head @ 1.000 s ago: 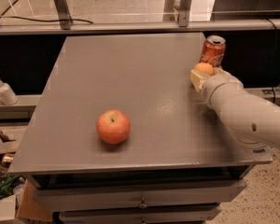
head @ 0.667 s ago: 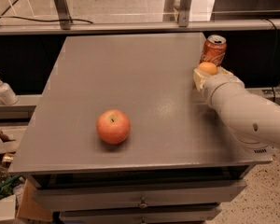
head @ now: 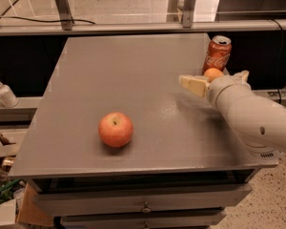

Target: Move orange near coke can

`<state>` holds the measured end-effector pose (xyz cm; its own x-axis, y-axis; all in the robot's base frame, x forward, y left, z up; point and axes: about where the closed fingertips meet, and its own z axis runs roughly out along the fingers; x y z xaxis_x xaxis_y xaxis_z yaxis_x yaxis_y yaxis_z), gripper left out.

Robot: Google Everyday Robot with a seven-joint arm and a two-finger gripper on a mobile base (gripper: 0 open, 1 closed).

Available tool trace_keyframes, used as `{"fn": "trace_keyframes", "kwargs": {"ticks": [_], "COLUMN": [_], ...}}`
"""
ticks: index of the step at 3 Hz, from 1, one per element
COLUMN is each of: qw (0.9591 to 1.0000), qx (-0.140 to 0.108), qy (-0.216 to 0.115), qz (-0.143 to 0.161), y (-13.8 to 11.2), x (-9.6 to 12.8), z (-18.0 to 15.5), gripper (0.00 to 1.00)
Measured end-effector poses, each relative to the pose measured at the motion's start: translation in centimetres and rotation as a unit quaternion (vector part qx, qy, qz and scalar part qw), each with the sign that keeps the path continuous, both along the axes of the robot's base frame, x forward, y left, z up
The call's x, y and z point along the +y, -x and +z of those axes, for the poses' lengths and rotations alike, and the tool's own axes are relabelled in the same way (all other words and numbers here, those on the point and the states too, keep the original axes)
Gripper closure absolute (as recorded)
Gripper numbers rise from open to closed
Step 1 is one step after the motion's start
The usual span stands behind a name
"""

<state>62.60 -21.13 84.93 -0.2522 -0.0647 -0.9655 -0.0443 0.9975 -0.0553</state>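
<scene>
In the camera view, the orange (head: 213,74) sits on the table between the spread fingers of the gripper (head: 214,77). The jaws stand apart, one pale finger (head: 192,85) out to the left of the fruit and the other just right of it. The Coca-Cola can (head: 218,54) stands upright just behind the orange, near the table's right edge. The thick white arm (head: 250,116) reaches in from the lower right, angled up and leftward over that edge. A red-yellow apple (head: 116,129) lies well apart toward the front of the grey table (head: 109,70), which has drawers beneath. A soap dispenser (head: 4,92) stands on a ledge at left.
</scene>
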Motion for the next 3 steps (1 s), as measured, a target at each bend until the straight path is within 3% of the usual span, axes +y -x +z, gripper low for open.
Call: {"fn": "trace_keyframes", "kwargs": {"ticks": [2, 3], "qw": [0.999, 0.9986], "qx": [-0.008, -0.014], "qy": [-0.002, 0.017], "qz": [0.045, 0.049], "y": [0.9, 1.3], "x": [-0.3, -0.7], "z": [1.1, 1.5], "gripper": [0.0, 0.0]}}
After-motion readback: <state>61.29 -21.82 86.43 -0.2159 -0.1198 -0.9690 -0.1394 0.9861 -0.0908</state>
